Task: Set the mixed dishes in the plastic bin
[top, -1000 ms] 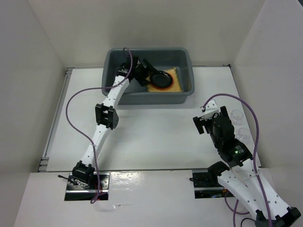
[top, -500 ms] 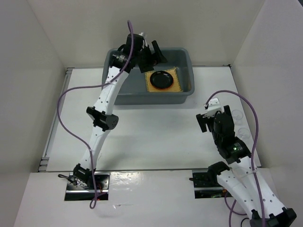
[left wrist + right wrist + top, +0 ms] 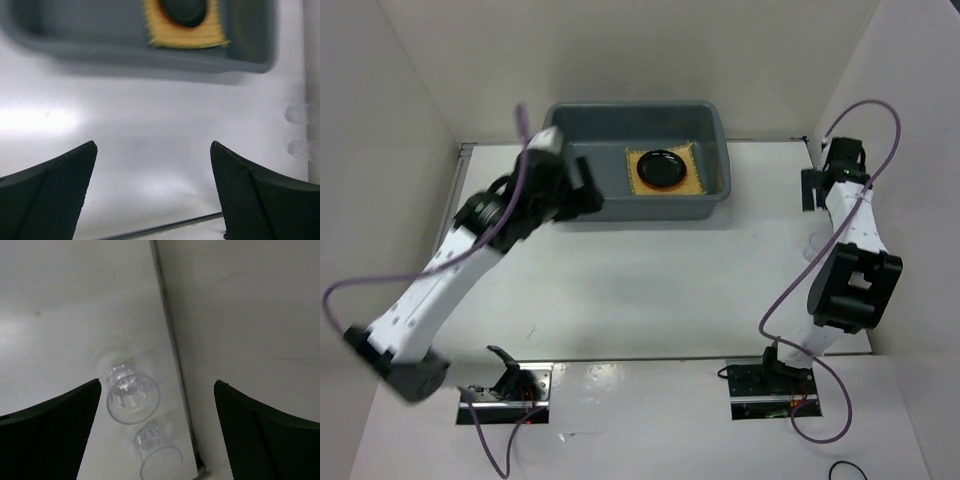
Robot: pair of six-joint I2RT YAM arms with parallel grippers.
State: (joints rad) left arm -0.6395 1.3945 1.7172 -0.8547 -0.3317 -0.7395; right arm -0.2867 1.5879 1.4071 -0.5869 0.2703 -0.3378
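Note:
The grey-blue plastic bin (image 3: 580,125) stands at the back of the table. In its right half the tan bamboo mat (image 3: 692,180) lies flat with the black plate (image 3: 660,166) on it. Both also show in the left wrist view: the mat (image 3: 210,35), the black plate (image 3: 186,10) and the bin (image 3: 75,25). The orange plate just shows under the black plate. Two clear glass cups (image 3: 132,395) (image 3: 159,455) stand by the right wall, below my open, empty right gripper (image 3: 157,383) (image 3: 812,195). My left gripper (image 3: 153,146) (image 3: 585,195) is open and empty, in front of the bin.
White walls enclose the table on the left, back and right. The right wall's foot (image 3: 170,340) runs right beside the cups. The cups also show at the right edge of the left wrist view (image 3: 299,114). Both arm base plates (image 3: 505,390) sit at the near edge.
My left arm has drawn back out of the bin towards the front left, leaving the black plate on the mat. My right arm has swung up to the far right, over the cups.

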